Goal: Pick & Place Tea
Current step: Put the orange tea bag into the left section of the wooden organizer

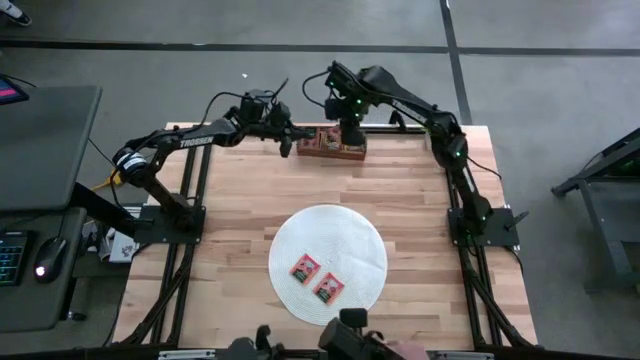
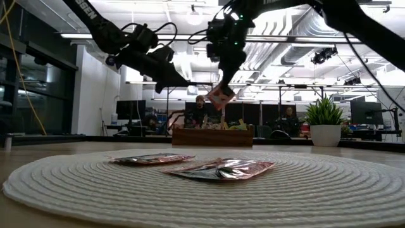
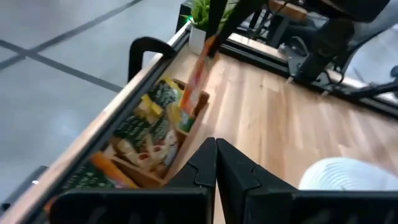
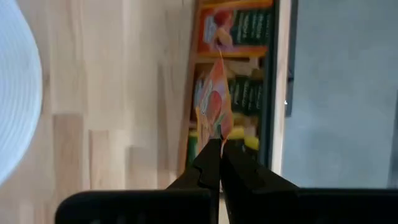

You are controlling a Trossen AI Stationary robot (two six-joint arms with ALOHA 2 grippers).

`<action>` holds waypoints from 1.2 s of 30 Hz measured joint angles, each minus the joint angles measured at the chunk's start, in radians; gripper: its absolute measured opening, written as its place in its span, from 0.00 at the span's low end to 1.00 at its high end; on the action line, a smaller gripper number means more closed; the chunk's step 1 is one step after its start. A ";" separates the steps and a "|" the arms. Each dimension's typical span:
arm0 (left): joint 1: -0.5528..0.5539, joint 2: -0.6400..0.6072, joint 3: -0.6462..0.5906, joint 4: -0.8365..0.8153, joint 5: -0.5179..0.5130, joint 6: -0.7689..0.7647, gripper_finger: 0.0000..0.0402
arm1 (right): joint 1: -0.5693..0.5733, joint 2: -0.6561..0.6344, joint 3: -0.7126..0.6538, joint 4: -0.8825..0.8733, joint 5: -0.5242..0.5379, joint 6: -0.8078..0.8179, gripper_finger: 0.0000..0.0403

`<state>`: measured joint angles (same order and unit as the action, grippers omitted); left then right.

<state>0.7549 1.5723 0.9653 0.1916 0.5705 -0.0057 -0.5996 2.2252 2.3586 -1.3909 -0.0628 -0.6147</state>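
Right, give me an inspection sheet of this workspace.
Surface: wooden table, round white woven mat near the front.
Job's things: two red tea packets on the mat; more in the wooden tray at the far edge.
Clutter: nothing seen.
Grippers: right gripper shut on an orange tea packet above the tray; left gripper shut, empty, beside the tray.
Cables: along both arms.
Surroundings: desk with keyboard, potted plant, people seated beyond.

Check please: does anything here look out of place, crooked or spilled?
Nothing looks spilled or damaged. Two red tea packets lie flat on the round white mat, slightly turned to each other. The right tool holds one orange-red packet hanging tilted above the wooden tray. The left tool is shut and empty beside the tray.
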 joint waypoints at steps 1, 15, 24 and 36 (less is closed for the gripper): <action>0.010 0.000 0.000 -0.001 0.001 0.021 0.02 | 0.002 0.002 -0.009 0.021 -0.006 0.000 0.00; 0.053 0.018 0.018 -0.003 0.134 0.138 0.43 | 0.067 -0.008 -0.103 0.120 -0.021 0.013 0.00; -0.037 0.029 0.071 -0.033 0.040 0.220 0.48 | 0.079 -0.008 -0.103 0.138 -0.021 0.036 0.00; -0.118 0.100 0.107 -0.037 -0.030 0.222 0.48 | 0.102 -0.011 -0.102 0.138 -0.044 0.038 0.00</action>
<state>0.6371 1.6721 1.0723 0.1549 0.5401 0.2166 -0.4977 2.2143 2.2562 -1.2530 -0.1070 -0.5766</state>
